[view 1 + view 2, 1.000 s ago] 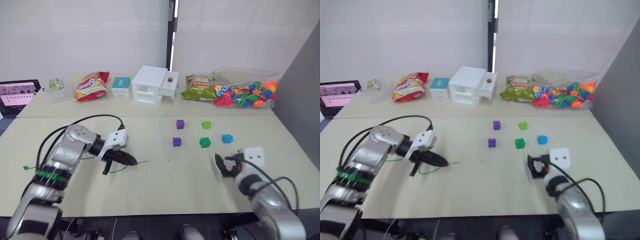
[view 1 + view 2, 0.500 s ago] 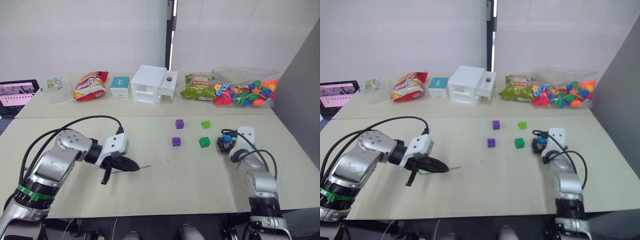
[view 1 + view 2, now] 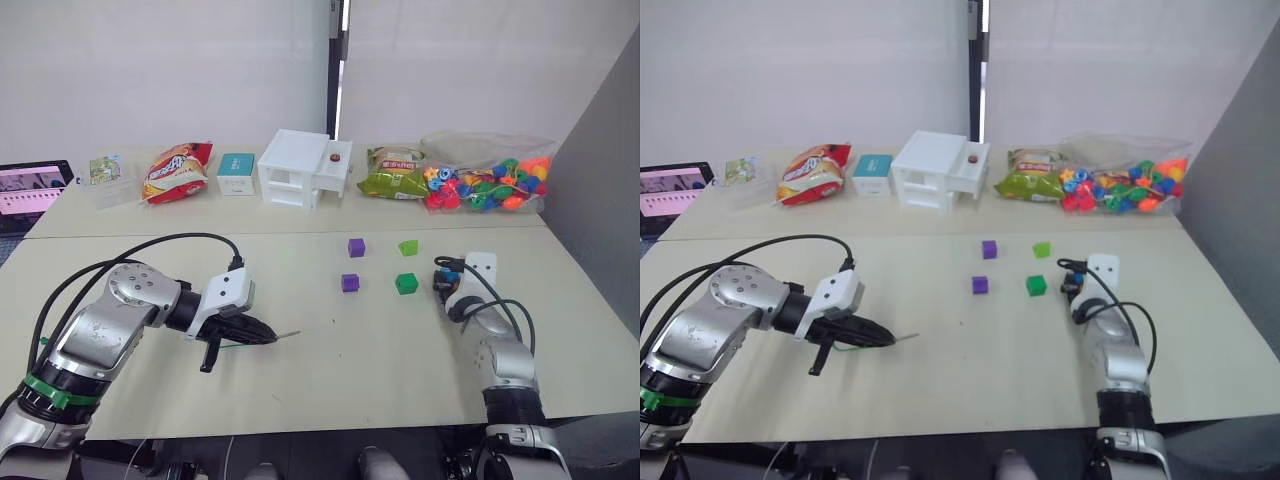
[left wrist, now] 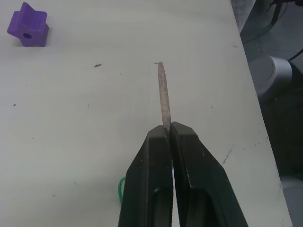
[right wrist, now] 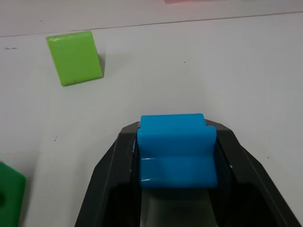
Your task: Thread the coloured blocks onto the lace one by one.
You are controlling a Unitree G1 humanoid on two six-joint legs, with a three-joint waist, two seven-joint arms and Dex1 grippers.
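A pale tabletop carries everything. The left claw is closed tight on the lace, with the stiff pale tip sticking out past the fingertips well above the surface. The left wrist view makes that pinch plain and also shows a bit of green cord beneath the fingers. From the head, the cord's green loop lies beside the claw and the tip points toward the blocks.

The right claw holds the blue block squeezed between its two fingers, at the right side of the tabletop. The right wrist view shows this grip clearly; from the head, the block is mostly hidden behind the claw and its white camera housing.

Four blocks lie loose in the middle of the tabletop, apart from one another: a purple block and a light green block farther back, a second purple block and a dark green block nearer. The dark green one sits just beside the right claw. The left wrist view catches one purple block with a hole through its side.

Along the back edge stand a small clear box, a red snack bag, a teal box, a white drawer unit, a green snack bag, and a clear plastic bag full of multicoloured beads. A laptop sits at the far left.
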